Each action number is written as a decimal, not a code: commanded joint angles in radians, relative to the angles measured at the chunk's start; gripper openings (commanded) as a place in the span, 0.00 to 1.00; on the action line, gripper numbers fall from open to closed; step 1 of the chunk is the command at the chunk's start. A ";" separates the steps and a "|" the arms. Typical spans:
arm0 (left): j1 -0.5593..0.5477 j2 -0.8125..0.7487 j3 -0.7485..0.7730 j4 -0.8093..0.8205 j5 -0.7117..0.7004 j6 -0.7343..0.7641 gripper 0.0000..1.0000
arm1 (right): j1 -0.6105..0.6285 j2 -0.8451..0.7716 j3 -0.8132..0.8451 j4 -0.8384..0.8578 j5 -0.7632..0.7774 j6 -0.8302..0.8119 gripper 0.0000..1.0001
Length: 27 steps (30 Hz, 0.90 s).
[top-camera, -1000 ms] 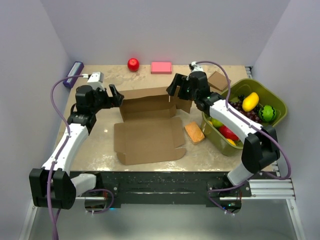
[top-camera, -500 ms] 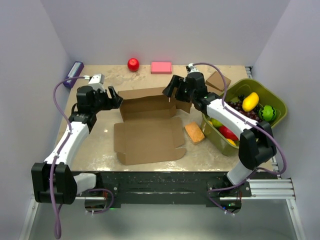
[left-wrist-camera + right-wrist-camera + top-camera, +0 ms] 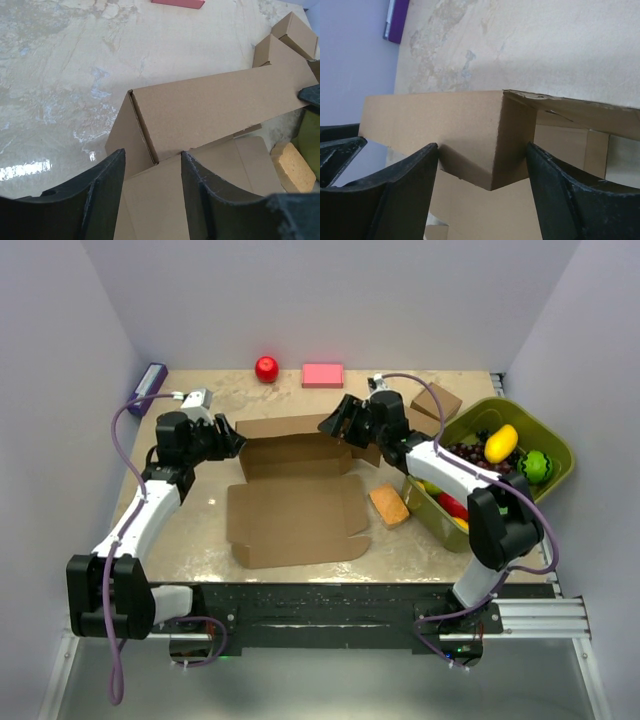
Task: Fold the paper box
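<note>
Lying mid-table [image 3: 195,535]: the paper box [image 3: 295,510], near panel and flaps flat, far long wall raised, a short end wall folded in at each end. Poised at the far left corner: the left gripper [image 3: 228,435], jaws apart and straddling the upright edge, with no sign of a pinch. Likewise at the far right corner: the right gripper [image 3: 335,420], jaws apart around the corner, nothing clamped.

Step in hand, by the look of it: squaring up the far wall with its two end walls. To do it well, pinch each corner low, close to the crease, not at the floppy top edge. Close evenly on both sides, so as not to skew the wall toward one end. Hold the end walls at right angles to the long wall while pressing in. Avoid dragging the sheet across the table, the flat near panel being unpinned. On the right, mind the sponge [image 3: 389,505] just beside the flap, and the small boxes [image 3: 280,47] near the far right corner.
</note>
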 commanded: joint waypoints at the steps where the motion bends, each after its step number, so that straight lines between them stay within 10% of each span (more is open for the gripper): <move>1: 0.007 0.007 -0.004 0.048 0.029 -0.011 0.52 | 0.002 -0.042 -0.044 0.118 -0.013 0.072 0.70; 27: 0.007 0.021 -0.008 0.048 0.044 -0.011 0.48 | 0.000 -0.055 -0.307 0.627 0.045 0.459 0.22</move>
